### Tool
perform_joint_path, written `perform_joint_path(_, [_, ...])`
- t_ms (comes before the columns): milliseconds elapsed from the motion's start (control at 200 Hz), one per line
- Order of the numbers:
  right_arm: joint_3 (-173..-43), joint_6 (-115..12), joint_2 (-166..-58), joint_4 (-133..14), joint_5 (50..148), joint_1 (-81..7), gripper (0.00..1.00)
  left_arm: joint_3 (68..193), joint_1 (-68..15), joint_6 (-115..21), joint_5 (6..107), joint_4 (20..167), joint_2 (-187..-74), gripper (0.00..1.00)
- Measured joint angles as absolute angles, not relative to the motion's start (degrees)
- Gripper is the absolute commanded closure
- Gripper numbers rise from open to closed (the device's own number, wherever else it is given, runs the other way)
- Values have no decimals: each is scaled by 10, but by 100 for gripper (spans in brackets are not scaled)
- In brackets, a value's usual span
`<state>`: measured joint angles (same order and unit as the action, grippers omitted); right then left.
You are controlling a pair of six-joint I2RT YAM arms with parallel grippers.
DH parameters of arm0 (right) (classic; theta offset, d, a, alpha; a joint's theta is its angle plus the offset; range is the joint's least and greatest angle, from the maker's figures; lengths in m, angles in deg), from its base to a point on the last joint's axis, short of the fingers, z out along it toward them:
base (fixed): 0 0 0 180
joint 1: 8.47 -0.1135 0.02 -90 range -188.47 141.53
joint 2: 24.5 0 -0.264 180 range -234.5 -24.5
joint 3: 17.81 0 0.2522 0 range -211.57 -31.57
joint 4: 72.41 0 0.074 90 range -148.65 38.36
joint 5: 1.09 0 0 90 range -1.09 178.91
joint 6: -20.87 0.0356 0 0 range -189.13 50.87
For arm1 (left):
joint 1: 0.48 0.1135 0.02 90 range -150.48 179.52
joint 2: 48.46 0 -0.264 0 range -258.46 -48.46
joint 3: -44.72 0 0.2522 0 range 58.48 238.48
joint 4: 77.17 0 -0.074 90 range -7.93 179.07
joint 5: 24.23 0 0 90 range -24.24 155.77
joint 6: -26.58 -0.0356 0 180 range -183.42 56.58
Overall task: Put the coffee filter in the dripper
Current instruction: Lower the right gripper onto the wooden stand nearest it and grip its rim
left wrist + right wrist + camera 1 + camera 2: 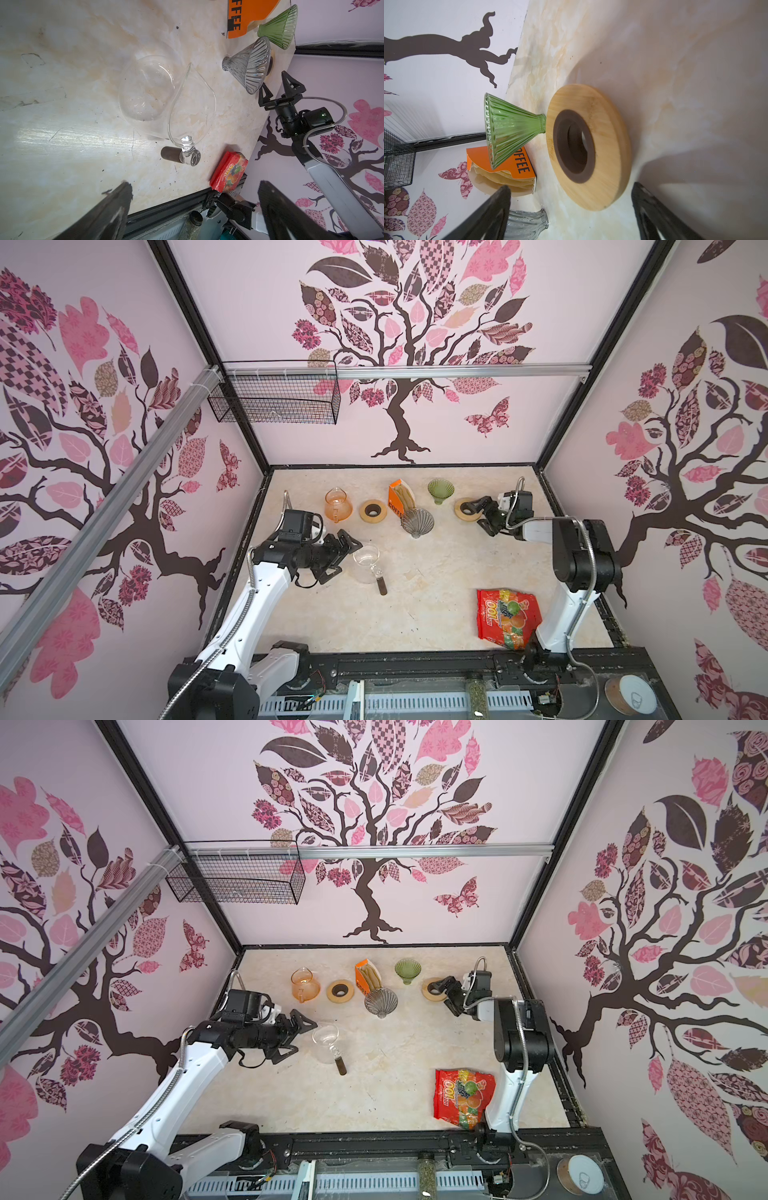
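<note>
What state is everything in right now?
Orange coffee filter box, open, filters inside.
Green ribbed glass dripper, upright, empty.
Grey ribbed glass dripper, upright, empty.
Clear glass carafe, upright, empty.
Amber glass carafe, upright, empty.
Red candy bag, lying flat.
Left tool, open, empty.
Right tool, open, empty, facing wooden ring with dark insert.

table (436, 614), grey dripper (417, 522), filter box (397, 501), candy bag (509, 618)

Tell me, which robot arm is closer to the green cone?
Right. The right gripper hovers at the wooden ring just right of the green cone; the left gripper is far off to the left, by the clear jug.
</note>
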<state>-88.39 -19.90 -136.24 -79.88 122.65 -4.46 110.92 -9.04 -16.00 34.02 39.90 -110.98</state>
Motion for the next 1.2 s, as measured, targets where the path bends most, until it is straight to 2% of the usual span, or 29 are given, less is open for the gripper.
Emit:
perform_joint_path(155, [-884, -181, -1382, -839, 1241, -38, 16, 1106, -87, -146, 344, 397, -1112, 2])
perform_joint_path(300, [-884, -166, -1396, -868, 1249, -35, 27, 1102, -87, -136, 347, 398, -1114, 2])
perform_joint_path(650, [-884, -138, -1406, -917, 1263, -29, 43, 1090, -86, -116, 353, 407, -1121, 2])
perform_joint_path(825, [-884, -127, -1406, -931, 1268, -29, 55, 1082, -86, -106, 356, 417, -1121, 2])
perform_joint_path(1200, [-884, -114, -1424, -942, 1272, -26, 68, 1082, -86, -98, 358, 428, -1132, 2])
